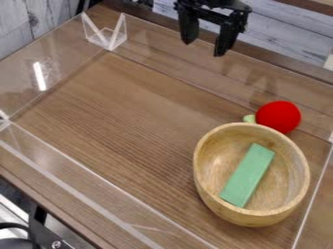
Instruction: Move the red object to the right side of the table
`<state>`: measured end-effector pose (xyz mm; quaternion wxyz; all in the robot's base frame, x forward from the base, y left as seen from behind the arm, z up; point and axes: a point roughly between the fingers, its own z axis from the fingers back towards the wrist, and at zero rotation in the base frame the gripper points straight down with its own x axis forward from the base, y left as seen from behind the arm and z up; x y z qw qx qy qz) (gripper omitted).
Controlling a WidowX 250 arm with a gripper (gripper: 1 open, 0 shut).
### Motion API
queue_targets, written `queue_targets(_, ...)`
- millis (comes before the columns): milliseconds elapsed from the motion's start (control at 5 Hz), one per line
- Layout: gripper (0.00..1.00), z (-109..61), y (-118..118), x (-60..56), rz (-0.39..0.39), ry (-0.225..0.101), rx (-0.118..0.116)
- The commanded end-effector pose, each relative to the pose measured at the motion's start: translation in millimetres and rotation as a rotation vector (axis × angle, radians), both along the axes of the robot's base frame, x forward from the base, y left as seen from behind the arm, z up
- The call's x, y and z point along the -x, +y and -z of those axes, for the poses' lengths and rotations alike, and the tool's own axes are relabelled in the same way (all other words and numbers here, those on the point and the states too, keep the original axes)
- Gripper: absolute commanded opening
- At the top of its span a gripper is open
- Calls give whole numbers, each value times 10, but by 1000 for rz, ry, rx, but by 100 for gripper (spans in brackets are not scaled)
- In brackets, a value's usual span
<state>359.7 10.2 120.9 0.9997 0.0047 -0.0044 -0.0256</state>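
The red object (278, 116), a small rounded toy strawberry with a pale green cap, lies on the brown wood-grain table (130, 107) at the right, touching the far rim of a wooden bowl. My gripper (207, 42) hangs at the top centre, pointing down, above the table's far edge and well to the upper left of the strawberry. Its two black fingers stand apart and open with nothing between them.
A round light-wood bowl (208, 146) holding a flat green block (248, 175) sits at the front right. Low clear acrylic walls (33, 146) edge the table, with a clear folded piece (104, 31) at the back left.
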Motion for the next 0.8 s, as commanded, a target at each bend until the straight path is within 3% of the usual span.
queue_targets(0, 100, -91, 14, 38, -69, -27, -10)
queue_targets(400, 100, -165, 9, 124, -140, -21, -26)
queue_targets(600, 100, -248, 143, 128, -204, -25, -28)
